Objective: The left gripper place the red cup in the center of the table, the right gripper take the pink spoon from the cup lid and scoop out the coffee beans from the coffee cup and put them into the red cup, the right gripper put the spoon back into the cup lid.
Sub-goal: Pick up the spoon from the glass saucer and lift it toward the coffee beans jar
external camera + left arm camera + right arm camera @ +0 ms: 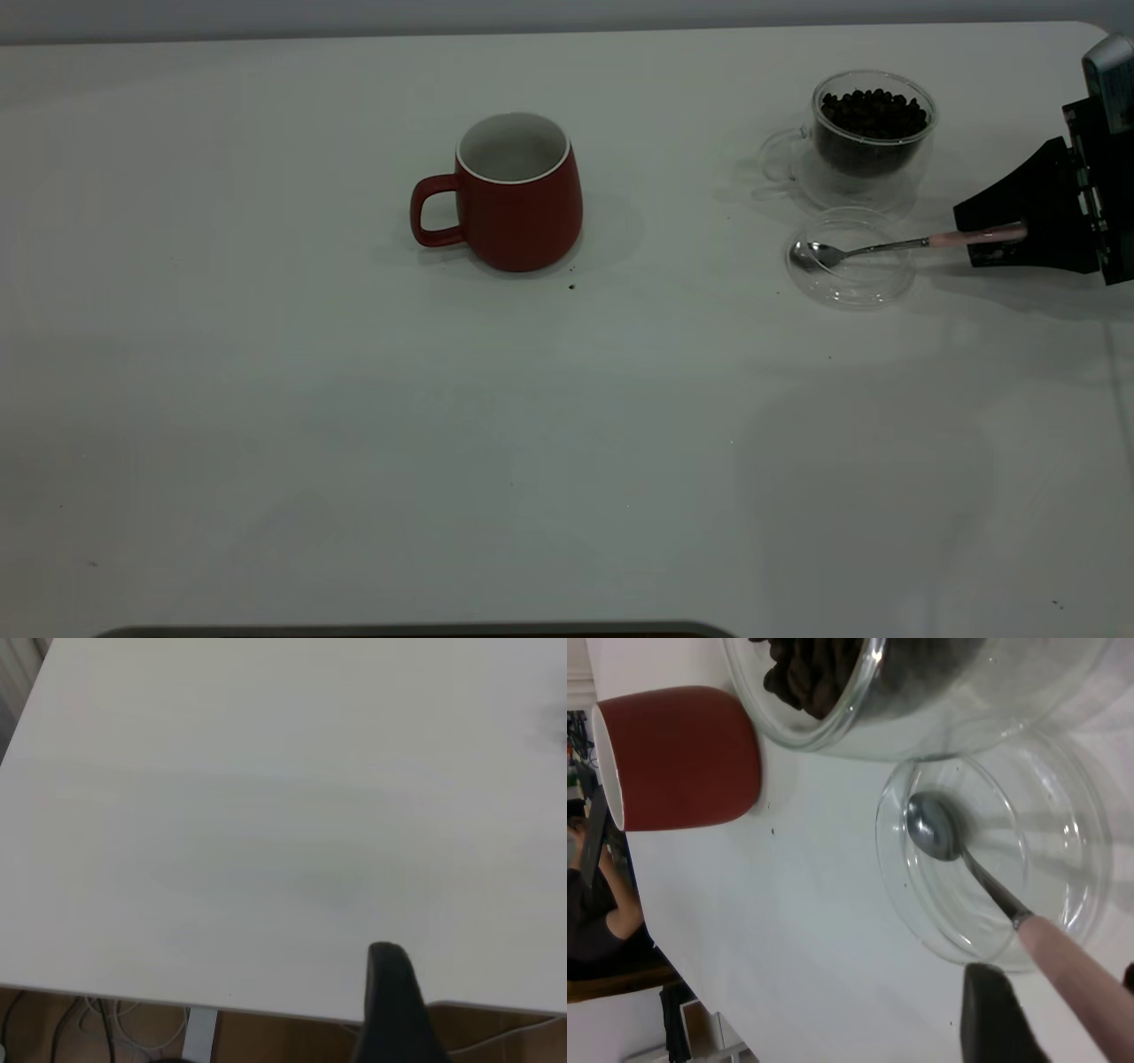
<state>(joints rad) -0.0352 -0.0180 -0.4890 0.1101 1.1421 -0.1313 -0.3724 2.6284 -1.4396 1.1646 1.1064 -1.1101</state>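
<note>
I have the right tool (997,237) closing on the pink spoon (886,245) by its handle, bowl resting in the cup lid (850,276) beside the coffee cup (873,133). The red cup (518,190) stands mid-tabletop (354,443), empty. The left tool is open and empty.
</note>
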